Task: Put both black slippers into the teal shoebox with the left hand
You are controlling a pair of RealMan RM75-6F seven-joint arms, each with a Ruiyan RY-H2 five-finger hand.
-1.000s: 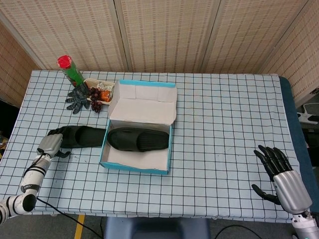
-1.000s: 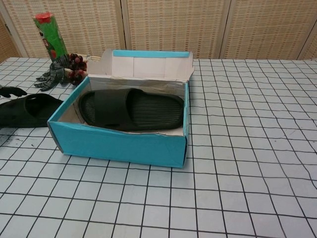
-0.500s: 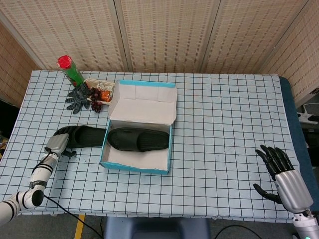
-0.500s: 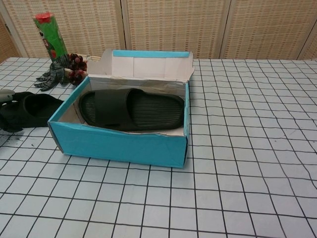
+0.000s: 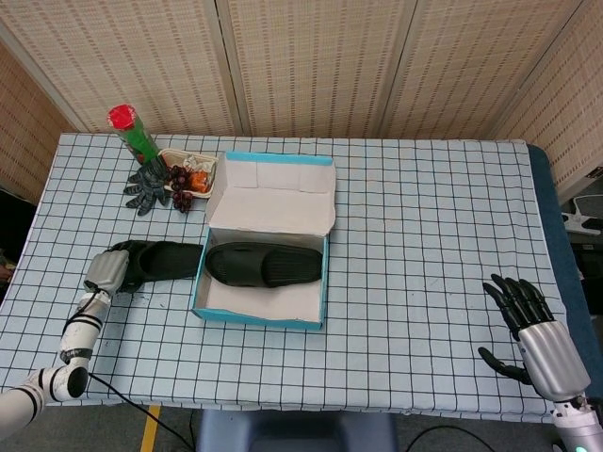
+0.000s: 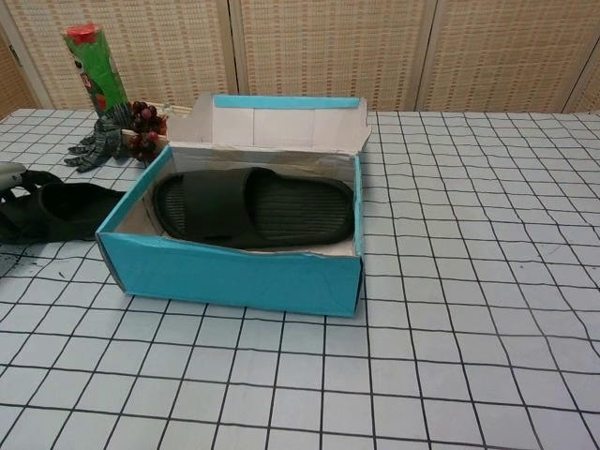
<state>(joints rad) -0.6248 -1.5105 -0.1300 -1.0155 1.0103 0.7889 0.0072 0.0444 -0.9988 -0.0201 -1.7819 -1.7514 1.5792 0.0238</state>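
The teal shoebox (image 5: 257, 314) stands open left of the table's middle, its lid flap up at the back. One black slipper (image 5: 263, 266) lies inside it, also plain in the chest view as the slipper in the box (image 6: 253, 207). The second black slipper (image 5: 162, 261) lies on the table, its heel against the box's left wall. My left hand (image 5: 106, 272) grips its outer end; the chest view shows only the edge of this hand (image 6: 11, 176) on the second slipper (image 6: 70, 209). My right hand (image 5: 529, 325) hangs open at the front right, holding nothing.
At the back left stand a green can with a red lid (image 5: 133, 133), black gloves (image 5: 146, 185), dark grapes (image 5: 180, 180) and a small food tray (image 5: 193, 168). The checkered tablecloth (image 5: 424, 235) covers the table; its front edge runs close to the right hand.
My left hand has closed on the outer end of the second slipper. The box has slid slightly to the right. The right hand stayed put.
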